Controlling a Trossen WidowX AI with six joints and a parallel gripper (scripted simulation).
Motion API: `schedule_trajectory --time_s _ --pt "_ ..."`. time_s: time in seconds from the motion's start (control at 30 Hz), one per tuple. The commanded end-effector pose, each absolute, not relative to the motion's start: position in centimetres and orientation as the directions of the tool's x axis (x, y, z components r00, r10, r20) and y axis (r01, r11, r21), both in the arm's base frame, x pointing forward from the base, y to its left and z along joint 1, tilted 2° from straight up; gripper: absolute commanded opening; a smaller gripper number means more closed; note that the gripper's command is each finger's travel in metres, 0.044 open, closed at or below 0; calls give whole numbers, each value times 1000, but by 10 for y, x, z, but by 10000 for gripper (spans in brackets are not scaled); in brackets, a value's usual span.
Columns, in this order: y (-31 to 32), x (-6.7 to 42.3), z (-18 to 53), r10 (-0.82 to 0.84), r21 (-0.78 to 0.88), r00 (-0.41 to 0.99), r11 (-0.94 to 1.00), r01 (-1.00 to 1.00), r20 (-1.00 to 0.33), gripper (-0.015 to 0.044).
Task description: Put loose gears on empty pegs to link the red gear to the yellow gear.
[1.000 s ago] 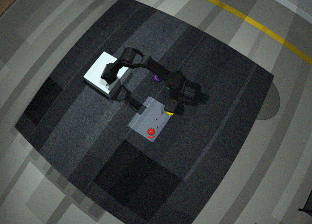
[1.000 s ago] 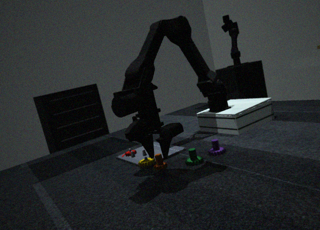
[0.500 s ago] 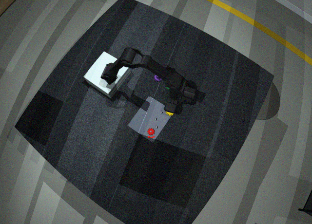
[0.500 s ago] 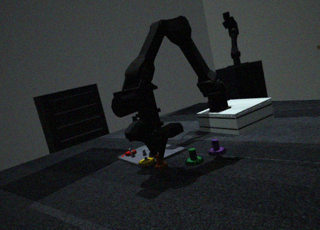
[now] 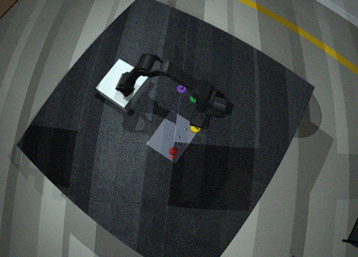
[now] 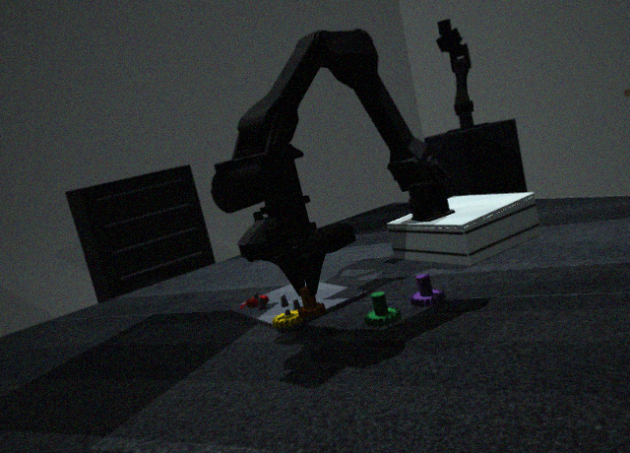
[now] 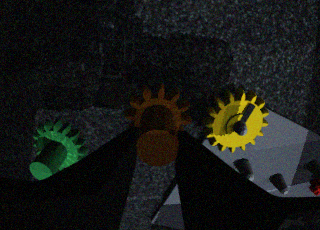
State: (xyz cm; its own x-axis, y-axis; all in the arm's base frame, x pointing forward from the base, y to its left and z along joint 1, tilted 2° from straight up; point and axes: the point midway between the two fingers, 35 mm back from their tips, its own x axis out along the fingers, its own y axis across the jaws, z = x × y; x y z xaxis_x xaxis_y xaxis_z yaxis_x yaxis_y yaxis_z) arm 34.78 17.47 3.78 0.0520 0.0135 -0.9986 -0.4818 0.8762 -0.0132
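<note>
My gripper (image 6: 308, 291) (image 7: 158, 136) is shut on the orange gear (image 6: 312, 309) (image 7: 160, 110) by its upright handle. The orange gear looks slightly raised, just beside the yellow gear (image 5: 194, 129) (image 6: 286, 320) (image 7: 252, 127); the arm hides it in the top view. The yellow gear with its black stripe sits at a corner of the grey board (image 5: 161, 136) (image 6: 333, 291) (image 7: 292, 135). The red gear (image 5: 171, 151) sits near another corner. Between them stand bare pegs (image 5: 185, 129) (image 6: 283, 300) (image 7: 244, 168). A green gear (image 5: 192, 99) (image 6: 382, 314) (image 7: 52, 155) and a purple gear (image 5: 181, 89) (image 6: 427, 297) stand on the table.
The arm's white base block (image 5: 115, 81) (image 6: 498, 225) stands beyond the board. The green and purple gears have tall handles and stand on the base side of my gripper. The yellow gear is very close to the held gear.
</note>
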Motion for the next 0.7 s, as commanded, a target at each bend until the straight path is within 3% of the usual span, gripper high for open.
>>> schedule_trajectory --time_s 0.0,0.67 --pt "177 351 55 16 -18 66 876 -482 -998 0" --pt "179 348 107 17 -17 67 876 -482 -998 0"
